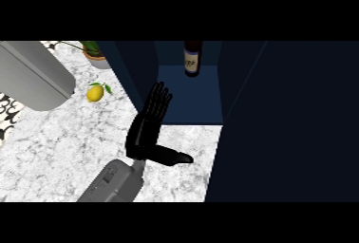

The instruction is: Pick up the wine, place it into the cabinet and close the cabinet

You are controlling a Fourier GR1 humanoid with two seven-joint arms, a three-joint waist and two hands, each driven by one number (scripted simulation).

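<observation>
Left hand (pixel 148 128) sits lowest in view, fingers straight and flat, thumb out, holding nothing, right by the cabinet's left side wall. Wine (pixel 193 59) stands upright at the back of the open cabinet (pixel 189 97), dark glass, pale label. Lemon (pixel 95 92), plant (pixel 95 51) and a grey appliance (pixel 32 73) sit on the counter (pixel 63 142).

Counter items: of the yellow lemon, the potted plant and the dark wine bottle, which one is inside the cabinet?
The dark wine bottle, standing upright on the blue cabinet floor; the yellow lemon and potted plant sit outside on the marble.
</observation>
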